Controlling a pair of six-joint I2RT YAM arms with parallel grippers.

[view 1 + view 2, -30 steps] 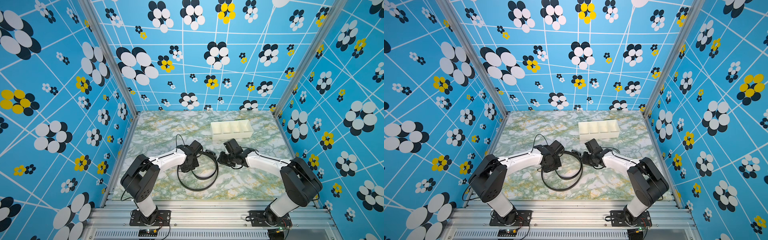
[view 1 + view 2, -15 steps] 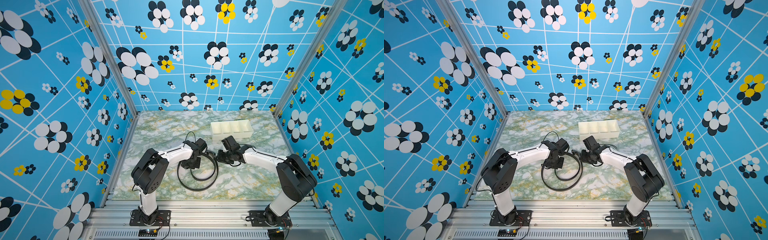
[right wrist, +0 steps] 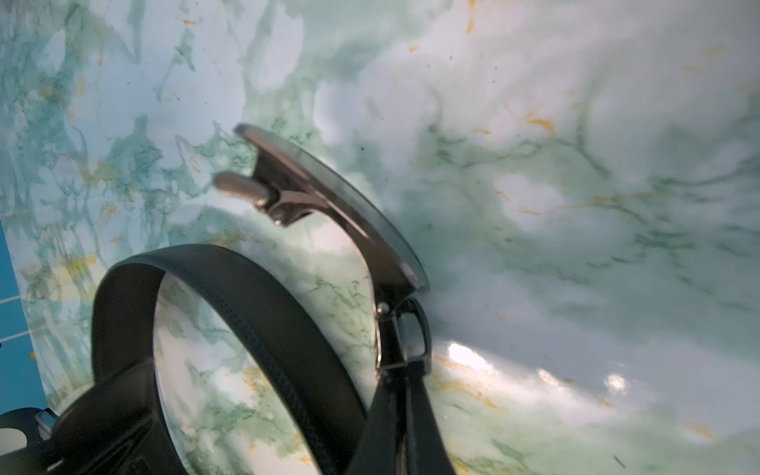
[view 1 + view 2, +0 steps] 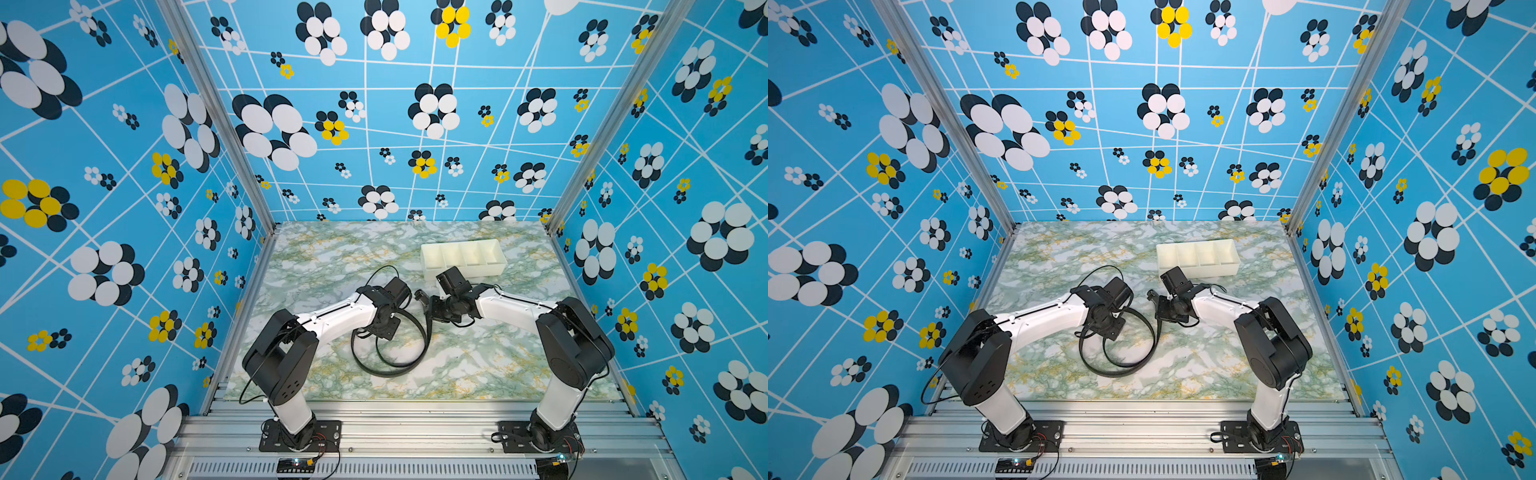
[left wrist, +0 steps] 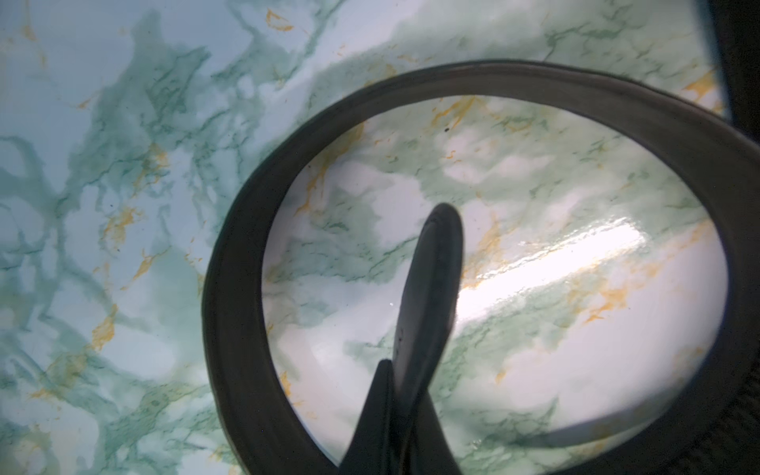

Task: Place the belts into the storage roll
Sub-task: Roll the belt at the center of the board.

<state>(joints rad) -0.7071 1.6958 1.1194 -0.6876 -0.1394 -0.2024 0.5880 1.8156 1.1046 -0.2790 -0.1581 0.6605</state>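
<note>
Gleaming under flowered walls (image 4: 374,124), the marble table (image 4: 324,257) bears the storage roll (image 4: 465,270) at one o'clock; left hand (image 5: 401,382) and right hand (image 3: 405,390) pinch the belt (image 5: 230,288).

The left arm (image 4: 336,318) and the right arm (image 4: 511,307) are stretched inward from the near edge, low over the surface (image 4: 478,365), with the wrists set close together at the middle. The left end effector (image 5: 401,411) is pointed downward and clamped on the belt (image 5: 232,288) tip. The right end effector (image 3: 401,427) is closed on the belt's other end.
</note>
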